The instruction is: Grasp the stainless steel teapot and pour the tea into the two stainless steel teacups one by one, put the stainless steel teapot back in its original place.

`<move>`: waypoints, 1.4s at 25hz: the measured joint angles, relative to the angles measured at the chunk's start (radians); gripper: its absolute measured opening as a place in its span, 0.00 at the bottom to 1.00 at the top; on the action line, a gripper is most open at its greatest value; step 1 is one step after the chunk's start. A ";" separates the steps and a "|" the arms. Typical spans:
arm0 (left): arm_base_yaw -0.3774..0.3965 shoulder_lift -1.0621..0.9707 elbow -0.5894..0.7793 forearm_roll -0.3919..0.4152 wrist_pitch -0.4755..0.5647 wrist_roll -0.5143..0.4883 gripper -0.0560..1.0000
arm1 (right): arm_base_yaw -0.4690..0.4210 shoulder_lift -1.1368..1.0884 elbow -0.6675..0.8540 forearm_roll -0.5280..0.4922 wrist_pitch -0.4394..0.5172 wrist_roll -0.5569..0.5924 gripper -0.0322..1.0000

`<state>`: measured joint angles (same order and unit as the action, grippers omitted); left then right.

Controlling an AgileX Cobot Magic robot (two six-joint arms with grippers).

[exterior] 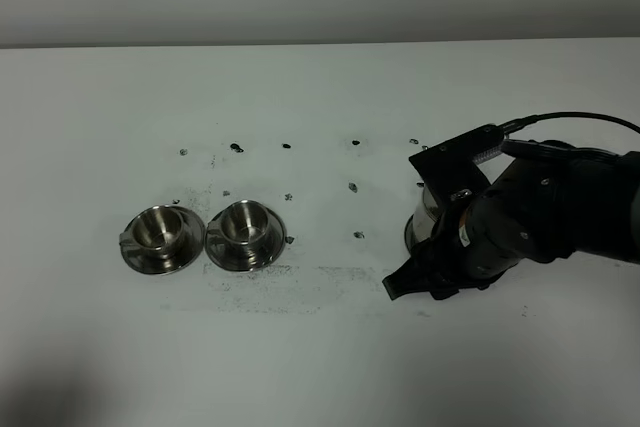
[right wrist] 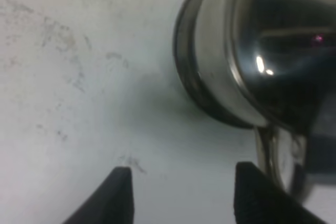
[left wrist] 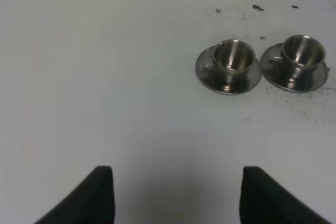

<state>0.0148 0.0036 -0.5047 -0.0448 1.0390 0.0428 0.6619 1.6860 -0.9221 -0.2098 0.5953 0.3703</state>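
Steel teapot [exterior: 425, 215] shiny, center-right, mostly blocked by my right arm; right gripper [right wrist: 181, 195] spread beside it, left gripper [left wrist: 176, 195] spread too; teacups [exterior: 160, 227] [exterior: 243, 224] center-left.

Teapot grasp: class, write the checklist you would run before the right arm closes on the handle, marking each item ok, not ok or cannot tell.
1. Right end effector open: ok.
2. Teapot handle inside its gap: not ok; the gap shows only table, and the handle lies off to one side.
3. Teapot lid seated: cannot tell; the right arm hides it.
4. Left teacup and right teacup upright: ok.
5. Left end effector open, apart from both cups: ok.
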 joint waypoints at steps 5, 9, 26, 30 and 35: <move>0.000 0.000 0.000 0.000 0.000 0.000 0.54 | 0.010 -0.109 0.000 0.070 0.081 -0.001 0.46; 0.000 0.000 0.000 0.000 0.000 0.000 0.54 | -0.001 -0.166 -0.026 0.094 0.127 0.000 0.46; 0.000 0.000 0.000 0.000 0.000 0.000 0.54 | -0.098 -0.070 -0.121 0.064 0.197 -0.151 0.58; 0.001 0.000 0.000 0.000 0.000 0.000 0.54 | -0.127 -0.034 -0.129 0.108 0.189 -0.206 0.59; 0.001 0.000 0.000 0.000 0.000 0.000 0.54 | -0.152 -0.012 -0.131 0.134 0.158 -0.216 0.59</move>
<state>0.0159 0.0036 -0.5047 -0.0448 1.0390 0.0428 0.5095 1.6735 -1.0533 -0.0756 0.7529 0.1542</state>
